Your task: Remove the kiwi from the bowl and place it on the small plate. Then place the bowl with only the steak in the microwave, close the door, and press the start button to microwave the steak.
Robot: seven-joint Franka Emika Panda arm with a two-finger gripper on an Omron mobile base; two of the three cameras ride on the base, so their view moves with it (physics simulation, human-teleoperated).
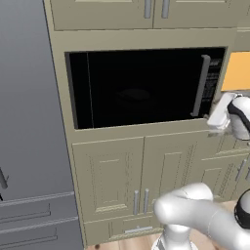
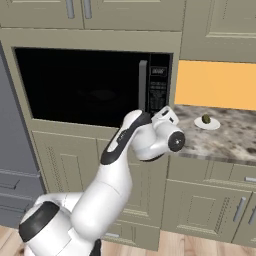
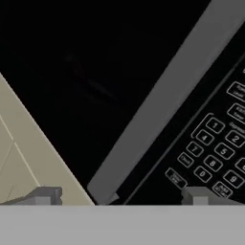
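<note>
Gripper [image 3: 119, 195] with fingers spread wide and holding nothing, poised close before the lower end of the grey bar handle [image 3: 167, 100] on the door [image 1: 141, 88], which is shut on the microwave [image 2: 95, 85]; keypad [image 3: 215, 153] lies just beside the handle. Kiwi [image 2: 205, 119] rests on the small plate [image 2: 207, 124] on the speckled counter [image 2: 225, 137], right of the microwave.

Beige cabinet doors [image 1: 110, 180] below w/ grey bar handles, more cabinets [image 2: 90, 12] up top. Grey fridge [image 1: 27, 122] on the left. Speckled stone counter [image 2: 227, 137] at right, orange wall [image 2: 215, 85] behind it.
</note>
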